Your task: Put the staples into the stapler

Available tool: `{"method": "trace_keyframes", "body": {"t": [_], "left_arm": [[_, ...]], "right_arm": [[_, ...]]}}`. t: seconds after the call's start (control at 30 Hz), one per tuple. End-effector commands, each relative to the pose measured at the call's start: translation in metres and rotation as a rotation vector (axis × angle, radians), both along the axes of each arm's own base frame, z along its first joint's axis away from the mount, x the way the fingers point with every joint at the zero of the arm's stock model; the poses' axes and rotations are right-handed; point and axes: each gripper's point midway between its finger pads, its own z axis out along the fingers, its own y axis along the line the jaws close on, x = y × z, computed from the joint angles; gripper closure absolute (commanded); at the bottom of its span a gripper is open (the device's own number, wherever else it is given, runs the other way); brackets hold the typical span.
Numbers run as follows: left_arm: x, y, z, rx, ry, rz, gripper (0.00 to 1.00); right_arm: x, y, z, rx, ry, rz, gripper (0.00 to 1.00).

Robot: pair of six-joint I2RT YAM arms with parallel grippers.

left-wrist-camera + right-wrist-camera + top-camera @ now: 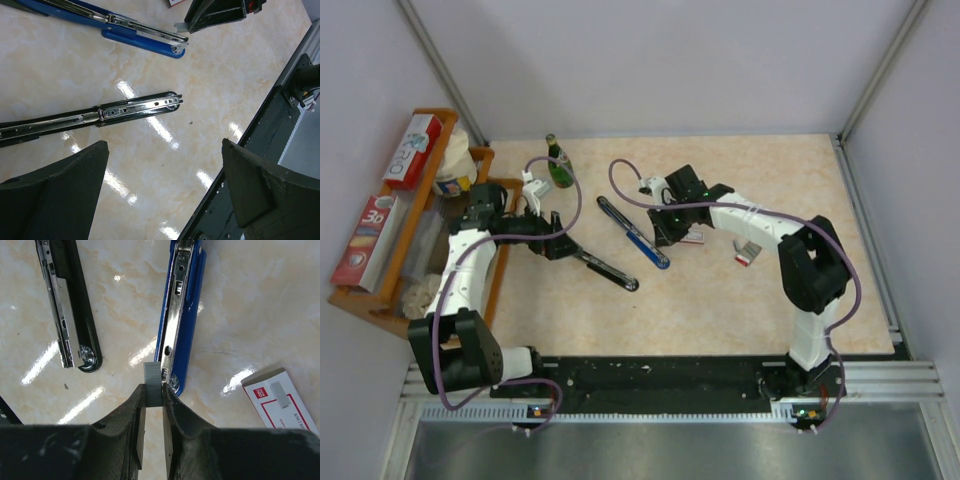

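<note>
A blue stapler (182,315) lies opened flat, its metal channel facing up. My right gripper (153,390) is shut on a short grey strip of staples (152,377), held just above the stapler's near end. The white, red-labelled staples box (280,400) lies to its right on the table, and a small grey and red tray (748,255) lies farther right. A black stapler (125,111), also opened flat, lies left of the blue stapler (632,233). My left gripper (164,145) hovers open near the black stapler, nothing between its fingers (75,190).
A green bottle (558,160) stands at the back left, with a small white object (533,187) beside it. A wooden rack (380,290) with boxes and jars lines the left edge. The dark base rail (260,135) runs along the table's near edge.
</note>
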Motion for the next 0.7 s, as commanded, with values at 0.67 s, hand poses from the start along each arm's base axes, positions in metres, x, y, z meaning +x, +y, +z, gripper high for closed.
{"method": "trace_keyframes", "body": {"t": [0.67], "left_arm": [[0.0032,0.0036,0.0066,-0.022,-0.039,0.004,0.01]], "right_arm": [[0.0002,0.0109,-0.0080,-0.093,-0.039,-0.035,0.84]]}}
